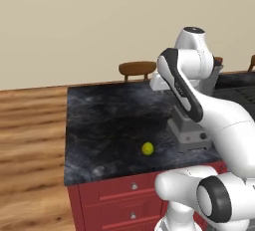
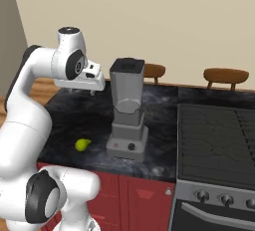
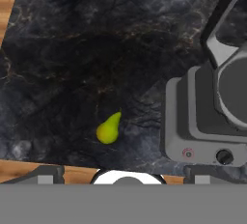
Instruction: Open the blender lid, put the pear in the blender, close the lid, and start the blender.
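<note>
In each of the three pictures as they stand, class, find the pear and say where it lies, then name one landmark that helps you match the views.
Left base view: the pear lies on the dark counter, left of the blender base.
Right base view: pear near the counter's front edge, left of the blender.
Hand view: pear lower centre, left of the blender base.
Shared landmark: the blender's grey base.
</note>
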Controlling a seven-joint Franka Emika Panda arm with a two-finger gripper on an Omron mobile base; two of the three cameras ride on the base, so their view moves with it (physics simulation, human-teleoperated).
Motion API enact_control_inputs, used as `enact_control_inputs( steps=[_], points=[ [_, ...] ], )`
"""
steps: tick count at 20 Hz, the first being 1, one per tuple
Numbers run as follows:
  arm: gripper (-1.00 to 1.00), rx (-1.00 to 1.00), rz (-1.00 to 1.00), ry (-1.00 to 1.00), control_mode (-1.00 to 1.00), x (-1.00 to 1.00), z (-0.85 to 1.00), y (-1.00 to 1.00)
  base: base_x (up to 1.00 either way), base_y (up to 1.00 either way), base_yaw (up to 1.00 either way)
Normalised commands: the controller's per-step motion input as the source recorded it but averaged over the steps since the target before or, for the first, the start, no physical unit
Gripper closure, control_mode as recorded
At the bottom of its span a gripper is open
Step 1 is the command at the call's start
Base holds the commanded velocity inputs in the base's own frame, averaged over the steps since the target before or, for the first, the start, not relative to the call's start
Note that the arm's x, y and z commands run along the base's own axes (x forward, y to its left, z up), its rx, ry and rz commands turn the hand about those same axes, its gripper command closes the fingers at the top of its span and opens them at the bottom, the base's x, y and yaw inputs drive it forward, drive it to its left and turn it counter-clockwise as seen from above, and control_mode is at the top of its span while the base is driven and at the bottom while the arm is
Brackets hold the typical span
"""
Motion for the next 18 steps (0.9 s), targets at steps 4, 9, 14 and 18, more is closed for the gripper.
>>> enact_control_inputs(
  steps=[4, 9, 14, 18],
  points=[
    [-1.00, 0.00, 0.00, 0.00, 1.00, 0.00, 0.00, 0.00, 0.00, 0.37, 0.00],
    [-1.00, 0.00, 0.00, 0.00, 1.00, 0.00, 0.00, 0.00, 0.00, 0.42, 0.00],
    [-1.00, 0.00, 0.00, 0.00, 1.00, 0.00, 0.00, 0.00, 0.00, 0.32, 0.00],
    [-1.00, 0.00, 0.00, 0.00, 1.00, 0.00, 0.00, 0.00, 0.01, 0.18, 0.00]
  ],
)
